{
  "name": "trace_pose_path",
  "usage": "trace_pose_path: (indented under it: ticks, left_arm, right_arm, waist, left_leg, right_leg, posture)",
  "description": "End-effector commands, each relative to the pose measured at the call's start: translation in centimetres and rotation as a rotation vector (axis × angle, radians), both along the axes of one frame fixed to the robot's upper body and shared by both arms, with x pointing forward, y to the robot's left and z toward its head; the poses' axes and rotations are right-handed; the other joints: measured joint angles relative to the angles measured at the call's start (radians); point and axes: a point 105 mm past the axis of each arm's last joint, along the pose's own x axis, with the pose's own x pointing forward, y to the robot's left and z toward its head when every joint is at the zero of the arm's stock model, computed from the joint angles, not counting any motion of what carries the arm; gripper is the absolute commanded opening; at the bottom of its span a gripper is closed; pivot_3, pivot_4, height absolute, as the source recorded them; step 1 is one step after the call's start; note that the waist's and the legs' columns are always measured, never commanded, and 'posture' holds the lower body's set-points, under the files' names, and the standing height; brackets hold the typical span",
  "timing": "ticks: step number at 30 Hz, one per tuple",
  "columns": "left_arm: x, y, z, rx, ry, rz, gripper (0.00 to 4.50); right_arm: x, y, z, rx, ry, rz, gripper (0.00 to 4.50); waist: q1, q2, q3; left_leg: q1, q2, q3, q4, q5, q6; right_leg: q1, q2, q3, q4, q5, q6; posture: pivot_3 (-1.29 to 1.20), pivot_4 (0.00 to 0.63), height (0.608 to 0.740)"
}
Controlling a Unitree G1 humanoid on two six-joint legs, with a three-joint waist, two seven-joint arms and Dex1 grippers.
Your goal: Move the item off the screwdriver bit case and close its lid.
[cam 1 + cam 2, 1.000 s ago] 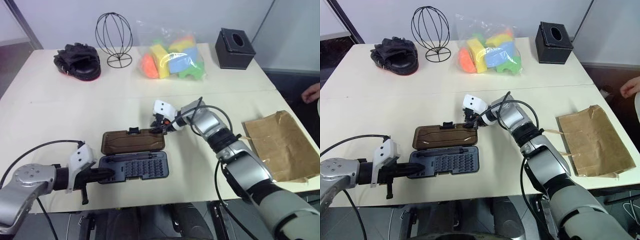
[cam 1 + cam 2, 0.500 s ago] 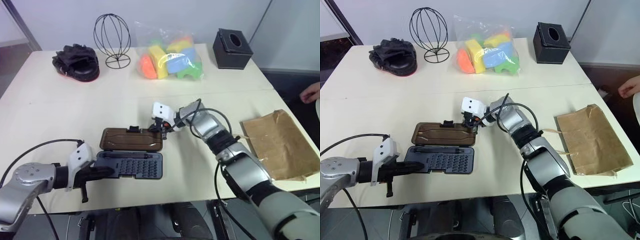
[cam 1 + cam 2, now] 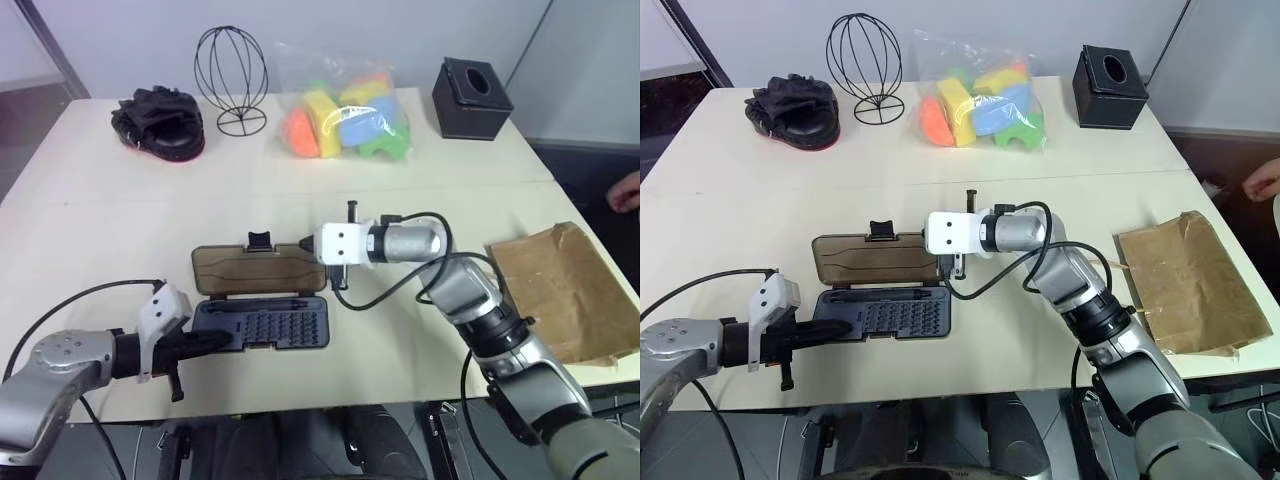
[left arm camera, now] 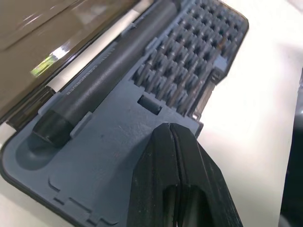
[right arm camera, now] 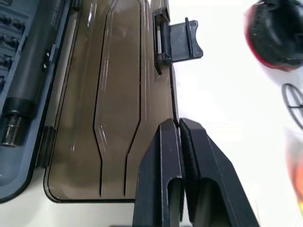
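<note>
The screwdriver bit case lies open near the table's front. Its dark grey-blue tray (image 3: 262, 325) is nearest me, and its lid (image 3: 258, 268), smoky brown with a black latch tab (image 5: 179, 41), lies flat behind it. My left gripper (image 4: 170, 130) is shut, its tips resting over the tray's left end beside the driver handle (image 4: 102, 82). My right gripper (image 5: 177, 125) is also shut with nothing in it, its tips at the lid's far edge near the right corner. The item, a brown paper bag (image 3: 560, 290), lies flat at the table's right edge, apart from the case.
Along the far side stand a black wire head form (image 3: 232, 80), a black padded mitt (image 3: 158, 122), a clear bag of coloured foam blocks (image 3: 345, 115) and a black tissue box (image 3: 472, 98). A person's hand (image 3: 625, 190) shows at the right edge.
My right gripper has gone from partly open to shut. Its wrist has rolled and the hand has risen at the lid's right corner. The left gripper stays on the tray.
</note>
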Motion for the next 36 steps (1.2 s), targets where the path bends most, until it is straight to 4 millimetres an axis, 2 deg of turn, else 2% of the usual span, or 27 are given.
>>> trace_pose_path:
  ticks: [1,6,8,11,14,17,21,25,27,30,35,36]
  left_arm:
    - [0.8,0.3,3.5,-0.086,-0.073,0.048,0.0]
    - [3.0,2.8,8.4,-0.22,-0.151,0.172,0.0]
    - [4.5,4.9,9.5,-0.223,-0.18,0.258,0.0]
    - [6.1,6.9,9.7,-0.174,-0.204,0.326,0.0]
    - [8.5,8.4,8.0,-0.073,-0.196,0.38,0.0]
    - [10.2,7.9,6.1,-0.011,-0.187,0.341,0.0]
    - [11.8,6.1,4.2,-0.001,-0.169,0.277,0.0]
    - [12.0,3.3,3.3,-0.044,-0.135,0.171,0.0]
    - [12.0,2.6,3.3,-0.055,-0.131,0.142,0.0]
    - [11.9,2.5,3.6,-0.067,-0.128,0.127,0.0]
    - [11.5,2.7,4.1,-0.074,-0.112,0.098,0.0]
    - [11.1,2.4,4.5,-0.084,-0.106,0.064,0.0]
  right_arm:
    - [-0.3,0.3,1.3,0.032,-0.07,0.005,0.06]
    - [-0.2,0.4,1.2,0.035,-0.085,0.002,0.06]
    - [-0.4,0.5,1.2,0.035,-0.095,0.01,0.06]
    - [-0.6,0.6,1.3,0.034,-0.117,0.022,0.06]
    - [-0.8,0.6,1.6,0.037,-0.132,0.025,0.06]
    - [-1.0,0.6,1.8,0.04,-0.143,0.025,0.06]
    - [-1.2,0.5,2.0,0.041,-0.153,0.018,0.06]
    - [-1.3,0.2,2.2,0.04,-0.161,0.005,0.06]
    - [-1.3,0.1,2.2,0.037,-0.15,-0.002,0.06]
    - [-1.3,-0.2,1.9,0.041,-0.106,-0.024,0.93]
    - [-2.4,-1.3,2.7,0.099,0.034,-0.039,3.42]
    - [-2.9,-2.2,4.0,0.15,0.085,-0.034,3.42]
  waist:
    - [-0.001,-0.001,0.0]
    - [0.0,-0.001,0.001]
    - [-0.001,-0.001,0.001]
    - [-0.002,-0.001,0.001]
    - [0.0,-0.001,0.001]
    - [0.002,-0.001,0.001]
    - [0.004,-0.001,0.001]
    - [0.002,-0.002,0.001]
    - [0.0,-0.002,0.001]
    - [0.001,-0.002,0.001]
    - [0.003,-0.002,0.001]
    - [0.003,-0.002,0.001]
  left_leg:
    - [0.0,0.0,0.0,0.0,0.0,0.0]
    - [-0.001,0.0,0.0,0.0,0.0,0.0]
    - [-0.001,0.0,0.0,0.0,0.0,0.0]
    - [-0.001,0.0,-0.001,0.0,0.0,0.0]
    - [-0.001,0.0,0.0,0.0,0.0,0.0]
    - [-0.001,0.0,0.0,0.0,0.0,0.0]
    - [-0.002,0.0,0.0,0.0,0.0,-0.001]
    - [-0.002,0.0,0.0,0.0,0.0,-0.001]
    - [-0.002,0.0,0.0,0.0,0.0,-0.001]
    - [-0.002,0.0,-0.001,0.0,0.0,-0.001]
    - [-0.002,0.0,-0.001,0.0,0.0,-0.001]
    - [-0.002,0.0,-0.001,0.0,0.0,-0.001]
  right_leg:
    - [0.0,0.0,0.0,0.0,0.0,0.0]
    - [-0.001,0.0,-0.001,0.0,0.001,0.002]
    - [0.0,0.0,-0.001,0.0,0.001,0.002]
    - [-0.001,0.001,-0.001,0.0,0.001,0.002]
    - [-0.001,0.0,-0.001,0.0,0.001,0.002]
    - [-0.001,0.001,-0.001,0.0,0.001,0.003]
    - [-0.001,0.0,-0.001,0.0,0.002,0.003]
    - [-0.002,0.0,-0.001,0.0,0.002,0.003]
    - [-0.002,0.001,-0.001,0.001,0.002,0.003]
    - [-0.002,0.001,-0.001,0.001,0.002,0.003]
    - [-0.001,0.001,-0.001,0.001,0.002,0.004]
    - [-0.001,0.001,-0.002,0.001,0.002,0.004]
  posture:
    - [0.0,0.15,0.737]
    - [0.0,0.15,0.737]
    - [0.0,0.15,0.737]
    - [0.0,0.15,0.737]
    - [0.0,0.15,0.737]
    - [0.0,0.15,0.737]
    - [0.0,0.15,0.737]
    - [0.0,0.15,0.737]
    - [0.0,0.15,0.737]
    - [0.0,0.15,0.737]
    - [0.0,0.15,0.737]
    - [0.0,0.15,0.737]
